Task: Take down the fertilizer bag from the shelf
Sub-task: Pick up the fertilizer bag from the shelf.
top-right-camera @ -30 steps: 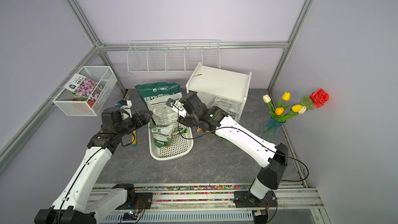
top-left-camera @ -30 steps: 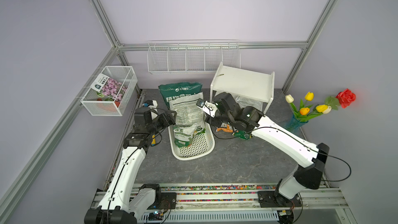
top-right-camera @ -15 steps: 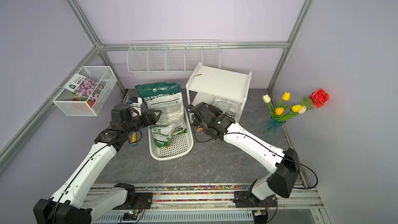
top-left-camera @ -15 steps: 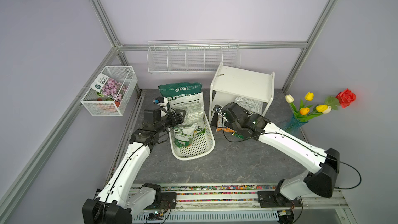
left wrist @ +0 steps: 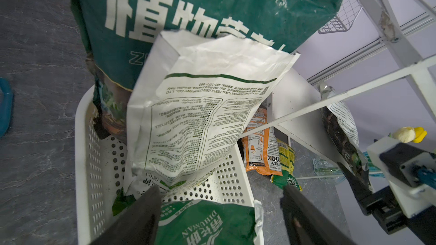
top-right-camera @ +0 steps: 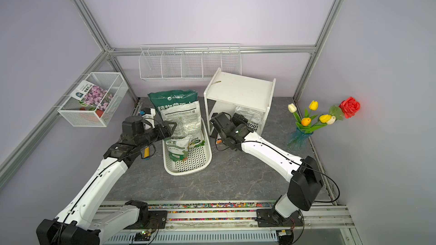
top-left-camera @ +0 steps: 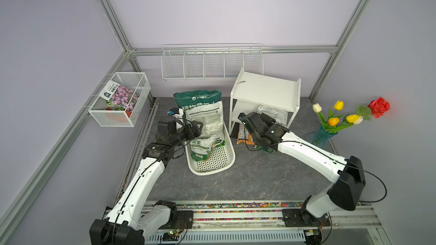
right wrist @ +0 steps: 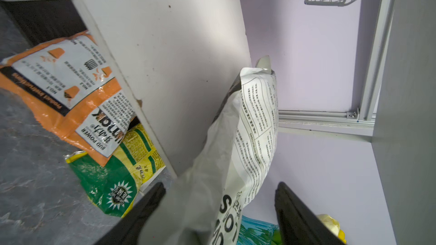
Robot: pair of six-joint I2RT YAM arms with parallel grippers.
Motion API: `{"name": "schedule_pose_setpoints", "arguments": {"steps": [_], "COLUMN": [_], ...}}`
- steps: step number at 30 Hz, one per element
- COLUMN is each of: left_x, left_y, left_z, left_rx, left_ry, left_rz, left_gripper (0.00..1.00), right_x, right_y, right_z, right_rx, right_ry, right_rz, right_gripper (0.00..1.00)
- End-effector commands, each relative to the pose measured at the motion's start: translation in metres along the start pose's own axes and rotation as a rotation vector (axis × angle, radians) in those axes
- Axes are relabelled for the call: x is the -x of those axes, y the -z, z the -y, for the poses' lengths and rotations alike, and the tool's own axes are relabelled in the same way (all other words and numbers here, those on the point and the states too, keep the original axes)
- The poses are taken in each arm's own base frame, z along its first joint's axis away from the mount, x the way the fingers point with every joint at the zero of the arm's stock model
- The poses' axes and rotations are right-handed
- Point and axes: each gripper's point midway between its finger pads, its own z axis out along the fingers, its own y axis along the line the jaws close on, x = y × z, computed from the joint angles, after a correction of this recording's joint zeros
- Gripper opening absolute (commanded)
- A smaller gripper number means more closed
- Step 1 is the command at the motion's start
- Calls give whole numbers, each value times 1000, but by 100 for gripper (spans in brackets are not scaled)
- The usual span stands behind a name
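Grey tabletop (top-left-camera: 259, 180): orange bag (right wrist: 47, 95) reads "BUD POWER", fertilizer bag (right wrist: 254, 119) on shelf (top-left-camera: 266, 88).

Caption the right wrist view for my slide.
Open right gripper straddles the white printed bag against the shelf; orange packet and green packet below.

shelf (top-left-camera: 266, 86): white painted board, matt, with scuffs and dirt specks seen up close
fertilizer bag (right wrist: 250, 126): crinkled white plastic film, faint sheen, black print
bench (top-left-camera: 259, 177): grey stone-look top, smooth, lightly veined
tray basket (top-left-camera: 213, 162): white moulded plastic, perforated, satin-ish
orange pouch (right wrist: 54, 83): glossy plastic, wrinkled
wall basket (top-left-camera: 212, 64): thin white coated wire
frame rails (top-left-camera: 295, 49): bare metal, dull silver
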Motion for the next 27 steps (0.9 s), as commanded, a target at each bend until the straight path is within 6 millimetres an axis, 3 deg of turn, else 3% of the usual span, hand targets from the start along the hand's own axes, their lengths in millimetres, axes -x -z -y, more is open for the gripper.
{"name": "schedule_pose_setpoints", "arguments": {"steps": [1,6,9,13,14,21,27], "left_x": [-4,-5,-6,-7,-8,-10,-11], "left_y": [0,1,2,1,0,-2,-4], "left_z": [-3,-4,-5,-5,-6,-8,-10], "left_rx": [8,13,20,17,17,21,25], "left_ry": [4,0,-2,-1,1,0,2], "left_rz": [-2,-3,-2,-7,-10,-16,-18], "left_gripper": [84,84,84,84,84,84,84], "right_x": [-4,0,3,7,8,12,28], "right_y": [-16,-28,-33,-33,-32,-13,34], "right_z": [-1,-7,-9,-4,-2,0,-1], "right_rx": [-42,-37,-43,-59,-65,-26,40], "right_ry": [6,27,37,22,17,1,-22], "right_rz": [-61,-76,-80,-73,-73,-34,93], "right_gripper": [73,56,38,3,0,0,0]}}
